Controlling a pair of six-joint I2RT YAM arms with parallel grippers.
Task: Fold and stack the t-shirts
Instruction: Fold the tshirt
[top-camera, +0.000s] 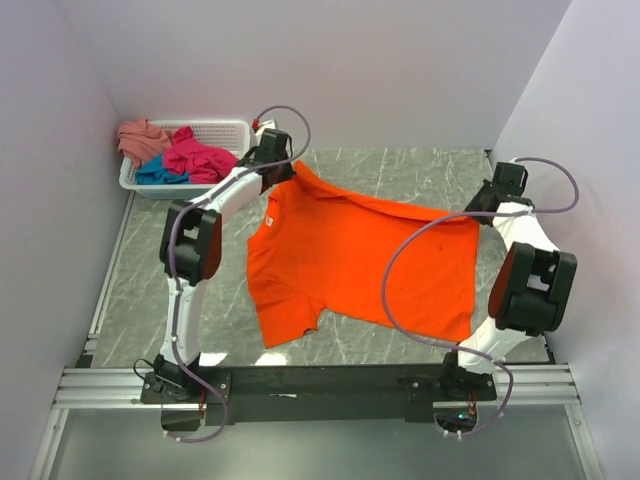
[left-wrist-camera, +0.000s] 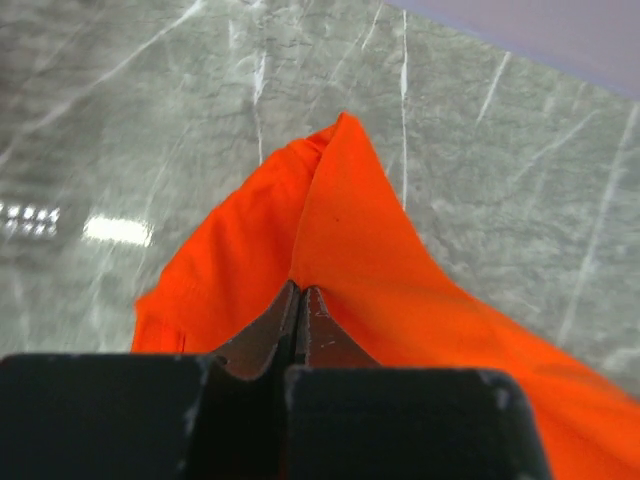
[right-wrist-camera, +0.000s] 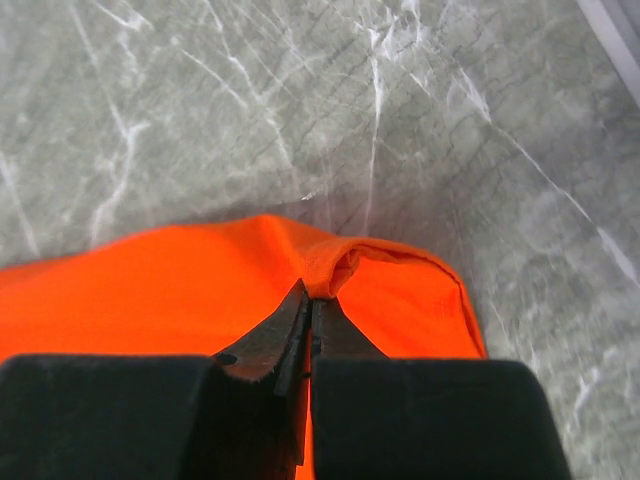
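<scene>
A bright orange t-shirt (top-camera: 350, 265) lies spread across the marble table, its far edge lifted between both arms. My left gripper (top-camera: 283, 172) is shut on the shirt's far left corner, and the left wrist view has the cloth (left-wrist-camera: 340, 250) peaking up from the closed tips of that gripper (left-wrist-camera: 301, 290). My right gripper (top-camera: 482, 210) is shut on the far right corner; in the right wrist view a rolled fold of the orange shirt (right-wrist-camera: 200, 290) sits pinched at the tips of the right gripper (right-wrist-camera: 310, 300). Magenta (top-camera: 197, 157), teal (top-camera: 157, 175) and salmon (top-camera: 143, 137) t-shirts lie bunched in the basket.
A white lattice basket (top-camera: 228, 130) stands at the far left corner against the back wall. White walls close in the left, back and right sides. The arms' mounting rail (top-camera: 320, 385) runs along the near edge. Bare marble (top-camera: 420, 170) shows beyond the shirt.
</scene>
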